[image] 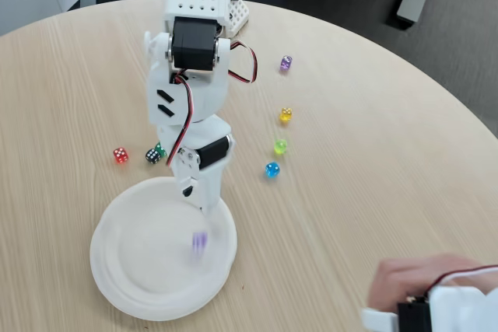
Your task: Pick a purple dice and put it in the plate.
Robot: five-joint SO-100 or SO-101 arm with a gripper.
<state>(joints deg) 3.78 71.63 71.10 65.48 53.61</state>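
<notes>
Purple dice [200, 242]: a blurred violet smear just below the pincer tips, apart from them, over the inner floor of the plate, right of its middle; whether it touches the plate cannot be told.
Plate [117, 270]: round, white, raised rim, lying on the desk directly under the pincer.
Pincer [203, 206]: white, pointing down over the plate's upper right part, holding nothing; how far the fingers stand apart cannot be told from this angle.
Arm [191, 75]: white with black motors and red-black wires, rising above the pincer toward the top edge.
Other dice: red [120, 155] and black [153, 156] to the pincer's left; blue [271, 169], green [280, 146], yellow [285, 114] and a lilac one [285, 63] to its right, strung upward.
Desk [373, 176]: round, pale wood grain.
Hand [408, 281]: a person's, far right and below the pincer, on a white device.
</notes>
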